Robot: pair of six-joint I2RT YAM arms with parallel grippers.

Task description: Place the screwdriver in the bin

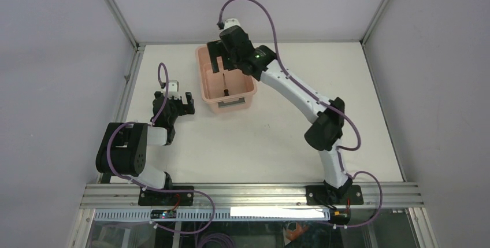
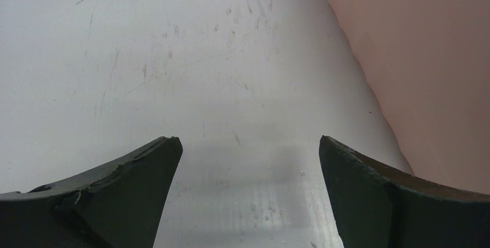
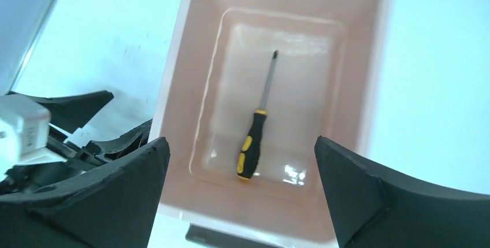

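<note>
Top view: the bin [image 1: 231, 104] sat on the white surface [image 1: 277, 138], left of centre, with one short end toward the arm bases. The right arm was stretched out long, and the right fingers [image 1: 215, 63] hung over the bin's far end, spread apart with nothing between them. The screwdriver [image 1: 225, 90] showed as a thin dark line on the bin floor, clear of those fingers. The left arm was folded near its base, with the left fingers [image 1: 188, 103] just outside the bin's near-left corner. Left wrist view: the left fingers were wide apart and empty over scuffed bare surface. The pink bin wall lay at the right edge, close by, with no contact visible. This arm was judged to be parked aside so the other had room. Right wrist view: the camera looked down into the bin. The screwdriver lay flat on the floor, roughly midway between the long walls, its yellow-and-black handle toward the end nearer the bases and its tip toward the far end. The right fingers were parted at either side of the frame, holding nothing. That spread above the tub fitted a drop from overhead. With the tool wholly inside, the task looked done, and only a withdrawal seemed left.
</note>
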